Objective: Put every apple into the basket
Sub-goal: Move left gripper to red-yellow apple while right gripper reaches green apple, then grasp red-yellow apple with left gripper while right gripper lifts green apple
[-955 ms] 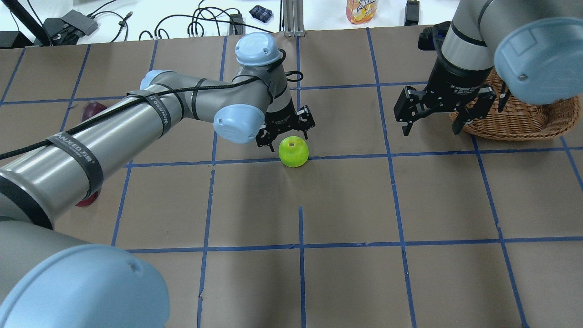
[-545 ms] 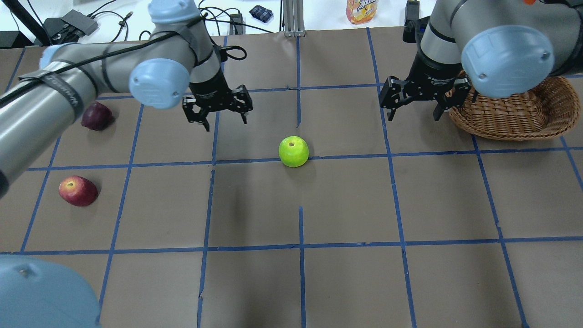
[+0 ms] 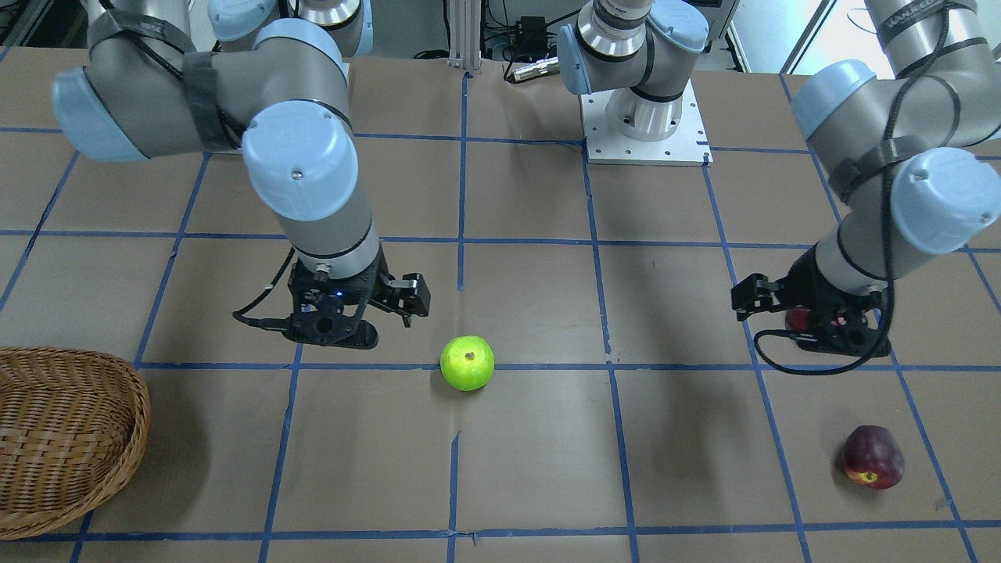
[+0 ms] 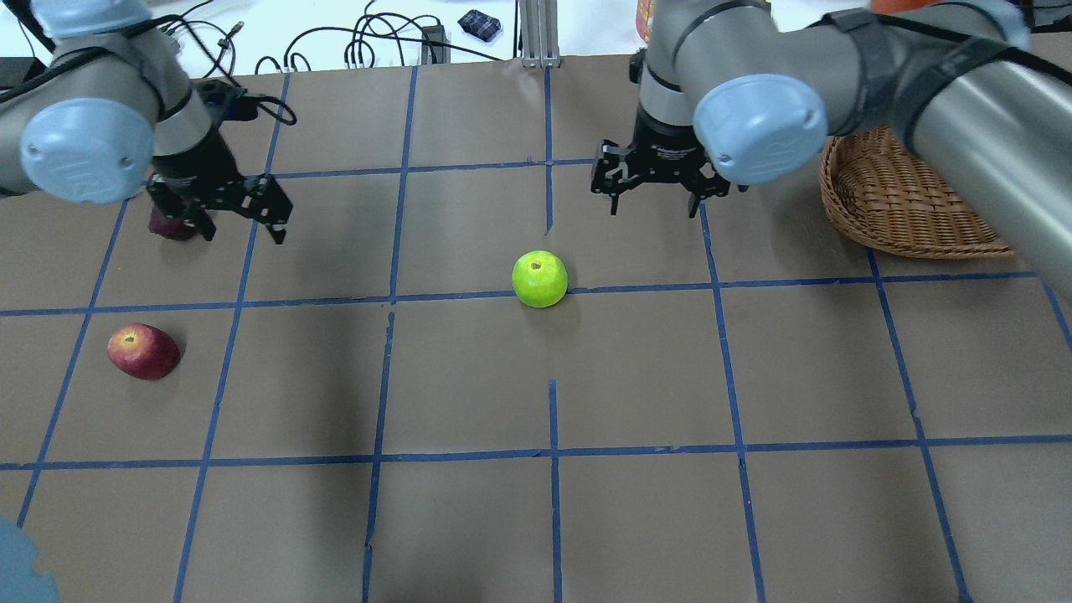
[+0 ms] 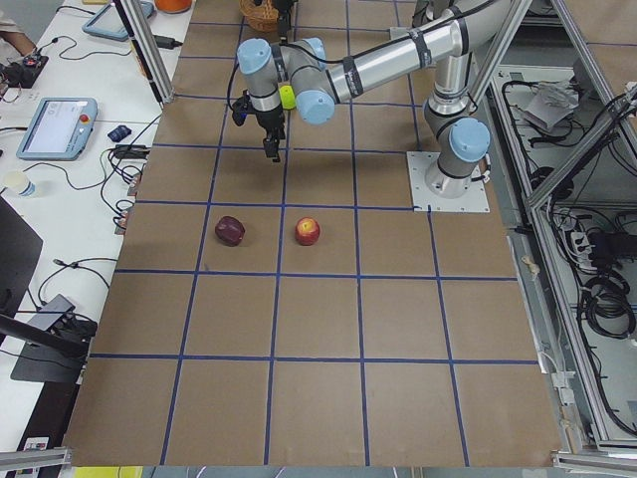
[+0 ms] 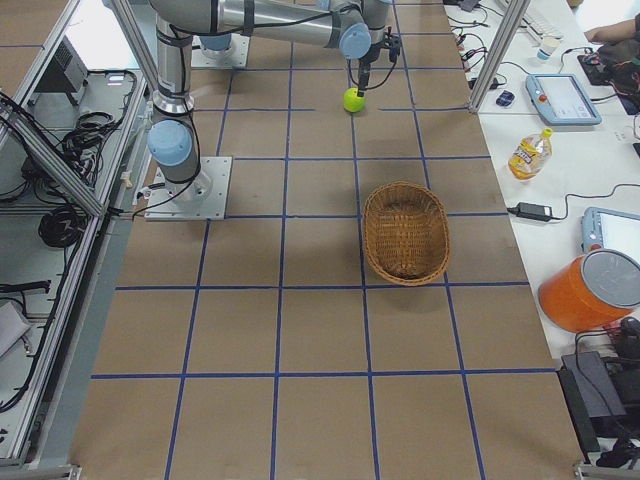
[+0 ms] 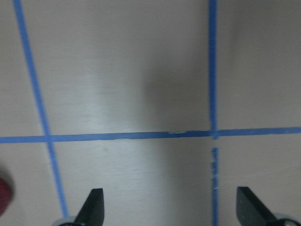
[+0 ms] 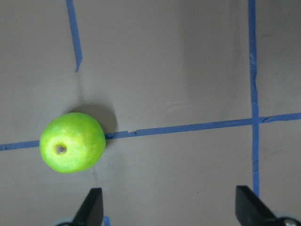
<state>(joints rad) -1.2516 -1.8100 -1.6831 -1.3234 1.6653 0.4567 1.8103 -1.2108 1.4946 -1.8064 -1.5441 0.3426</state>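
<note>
The green apple (image 4: pixel 540 279) sits mid-table, also in the right wrist view (image 8: pixel 73 148). The red apple (image 4: pixel 142 352) and the dark maroon apple (image 4: pixel 166 228) lie at the left. My left gripper (image 4: pixel 241 224) is open and empty, hovering above the table by these two. In the front view it (image 3: pixel 813 328) partly hides the red apple (image 3: pixel 798 318), and the maroon apple (image 3: pixel 872 457) lies clear of it. My right gripper (image 4: pixel 653 205) is open and empty, above and beyond the green apple. The wicker basket (image 4: pixel 904 209) stands at the right with no apple showing in it.
Blue tape lines grid the brown table. Cables, a bottle and devices lie on the white bench beyond the far edge (image 4: pixel 335 42). The left wrist view shows bare table, open fingertips (image 7: pixel 94 207) and a red sliver at the left edge.
My left gripper has swung away from the green apple to the left, over the two red apples. My right gripper has moved left from the basket toward the green apple. Both stayed open.
</note>
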